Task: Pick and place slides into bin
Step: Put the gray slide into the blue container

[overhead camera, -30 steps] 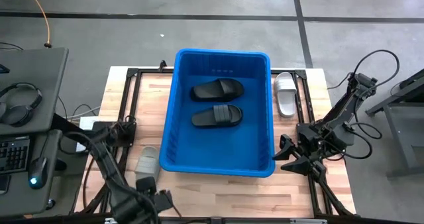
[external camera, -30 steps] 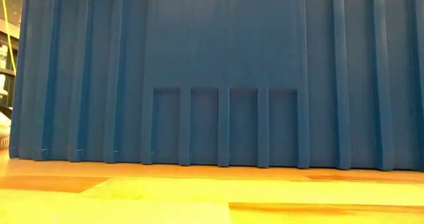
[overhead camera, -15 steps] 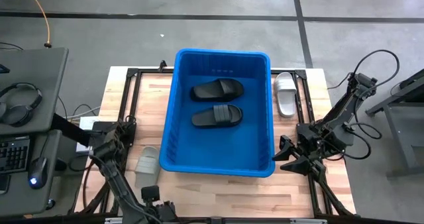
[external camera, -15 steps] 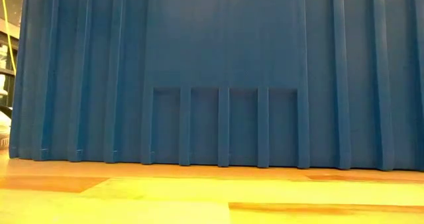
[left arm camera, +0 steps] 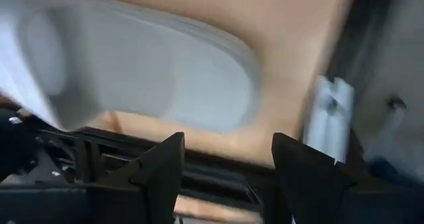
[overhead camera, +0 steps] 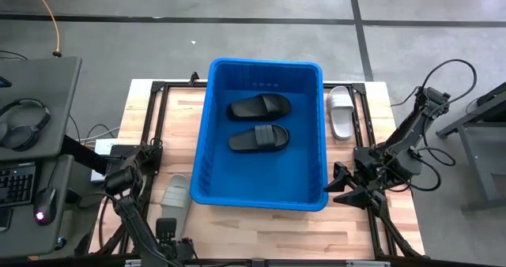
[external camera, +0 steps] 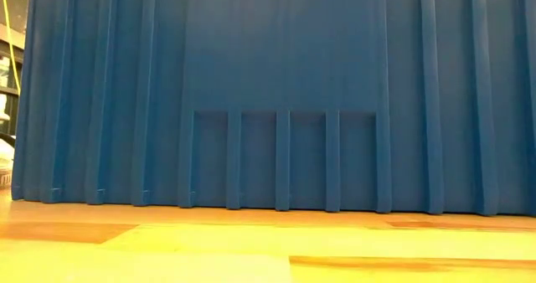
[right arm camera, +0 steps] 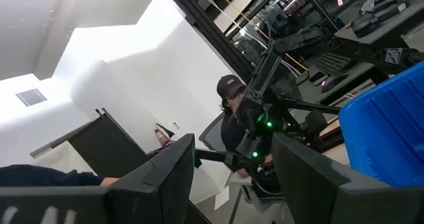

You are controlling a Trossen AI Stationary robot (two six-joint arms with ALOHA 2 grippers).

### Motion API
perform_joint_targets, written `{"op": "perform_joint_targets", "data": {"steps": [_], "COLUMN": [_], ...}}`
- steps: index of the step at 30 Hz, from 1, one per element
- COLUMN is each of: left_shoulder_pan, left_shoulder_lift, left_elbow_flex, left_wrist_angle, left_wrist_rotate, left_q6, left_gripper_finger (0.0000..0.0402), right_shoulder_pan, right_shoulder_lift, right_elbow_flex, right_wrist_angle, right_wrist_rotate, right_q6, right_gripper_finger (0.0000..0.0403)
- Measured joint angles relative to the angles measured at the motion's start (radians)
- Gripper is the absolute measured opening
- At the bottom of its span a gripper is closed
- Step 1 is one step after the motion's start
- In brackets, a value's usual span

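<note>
the blue bin [overhead camera: 261,133] stands in the middle of the wooden tabletop [overhead camera: 261,219], and two black slides lie inside it on its floor: one black slide [overhead camera: 259,107] toward the far end, the other black slide [overhead camera: 258,137] just nearer, both lying crosswise and close together without clearly touching. a white slide [overhead camera: 341,111] lies on the tabletop just outside the bin's right wall, near the far right corner. a light grey slide [overhead camera: 175,194] lies on the tabletop just beside the bin's near left corner.

the left gripper [overhead camera: 168,231] hangs at the near left edge of the tabletop, just nearer than the grey slide; in its wrist view the grey slide [left arm camera: 152,71] fills the space ahead of the two dark fingers [left arm camera: 162,168], which stand apart with nothing between them (the jaws are open, not gripping). the slide lies flat on the wood.

the right gripper [overhead camera: 345,186] waits at the right side of the tabletop, just beside the bin's near right corner, pointing toward the bin. its jaws stand apart and hold nothing. its wrist view looks out past the bin's rim [right arm camera: 391,124] into the room, where a person [right arm camera: 232,108] in a dark cap sits behind other equipment.

the low view is filled by the bin's ribbed blue wall [external camera: 276,90] standing on the wood.
</note>
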Motion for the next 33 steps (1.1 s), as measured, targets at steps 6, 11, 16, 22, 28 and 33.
{"op": "perform_joint_targets", "data": {"steps": [6,11,16,22,28,33], "left_shoulder_pan": [-0.008,-0.014,-0.013,-0.007,-0.008,-0.006], "left_shoulder_lift": [-0.003,-0.019,-0.038,-0.037,-0.037,-0.036], "left_elbow_flex": [-0.123,-0.170,-0.175,-0.176,-0.195,-0.252], "left_wrist_angle": [-0.002,-0.003,-0.002,-0.002,-0.003,0.084], "left_wrist_rotate": [0.033,-0.005,-0.100,-0.187,-0.285,-0.252], "left_q6": [-0.138,-0.168,-0.203,-0.173,-0.215,-0.196], "left_gripper_finger": [0.0224,0.0233,0.0234,0.0234,0.0234,0.0234], "right_shoulder_pan": [0.000,0.000,0.000,0.000,0.000,0.000], "right_shoulder_lift": [0.000,0.000,0.000,0.000,0.000,0.000], "right_elbow_flex": [0.000,0.000,0.000,0.000,0.000,0.000], "right_wrist_angle": [-0.020,-0.043,-0.076,-0.096,-0.097,-0.097], "right_wrist_rotate": [0.045,0.052,0.053,0.067,0.067,0.068], "right_q6": [0.022,0.058,0.097,0.120,0.145,0.176], "right_gripper_finger": [0.0193,0.0193,0.0193,0.0193,0.0193,0.0193]}}
